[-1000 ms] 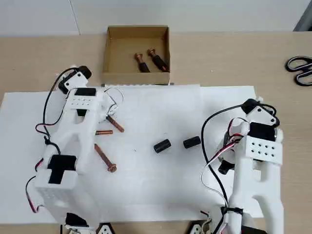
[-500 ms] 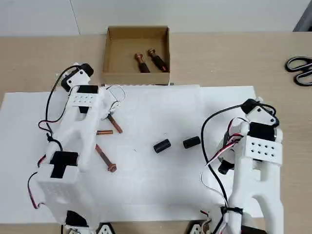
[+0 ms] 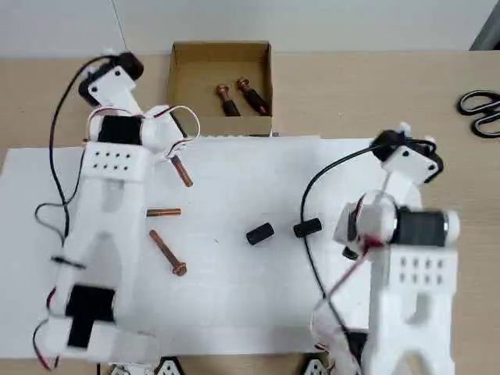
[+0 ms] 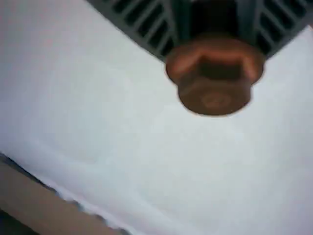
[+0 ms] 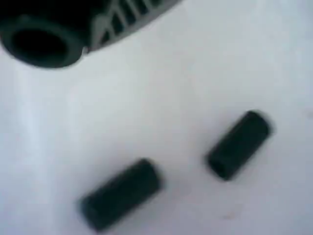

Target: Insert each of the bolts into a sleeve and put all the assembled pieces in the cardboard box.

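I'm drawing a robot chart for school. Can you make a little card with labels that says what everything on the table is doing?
left gripper: shut on a held bolt, above the white paper
right gripper: shut on a held sleeve
loose bolts: two on the paper
loose sleeves: two on the paper, apart
cardboard box: two assembled pieces inside
scissors: on the bare table, off the paper

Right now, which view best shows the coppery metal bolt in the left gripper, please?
The left wrist view: the coppery bolt sits close, hex head clear. The high view gives its slanted shank; the right wrist view faces black sleeves.
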Robot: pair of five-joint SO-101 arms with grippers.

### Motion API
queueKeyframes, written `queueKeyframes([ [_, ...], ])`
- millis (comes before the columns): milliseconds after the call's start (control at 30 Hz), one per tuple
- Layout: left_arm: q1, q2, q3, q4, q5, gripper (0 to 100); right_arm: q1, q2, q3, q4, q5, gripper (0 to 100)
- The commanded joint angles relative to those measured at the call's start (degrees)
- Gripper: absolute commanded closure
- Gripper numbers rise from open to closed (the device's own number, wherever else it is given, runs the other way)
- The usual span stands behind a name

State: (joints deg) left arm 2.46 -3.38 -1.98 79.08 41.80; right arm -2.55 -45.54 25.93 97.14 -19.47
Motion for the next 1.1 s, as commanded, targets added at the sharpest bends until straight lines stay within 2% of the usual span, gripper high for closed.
queueKeyframes([
  [0, 0.09, -10.37, -2.86, 4.13, -1.67, 100, -5.58, -11.38, -2.73, 0.40, 0.70, 99.6],
  [100, -0.18, -16.35, -2.86, 7.30, -3.87, 100, -7.87, -17.01, -2.55, 0.84, 1.93, 99.6],
  [333, 0.18, -28.84, -2.51, 10.81, -5.36, 100, -8.22, -30.55, 4.84, -1.19, 7.03, 99.6],
  [467, 0.18, -37.01, 4.00, 9.76, -7.47, 100, -8.22, -38.64, 12.66, -5.14, 15.74, 99.6],
  [700, -0.35, -56.53, 26.51, -0.09, -7.74, 100, -9.54, -50.77, 27.78, -16.75, 21.63, 99.6],
  [1067, 0.35, -83.16, 54.73, -17.93, -7.74, 100, -25.19, -58.42, 45.63, -29.85, 22.33, 99.6],
])
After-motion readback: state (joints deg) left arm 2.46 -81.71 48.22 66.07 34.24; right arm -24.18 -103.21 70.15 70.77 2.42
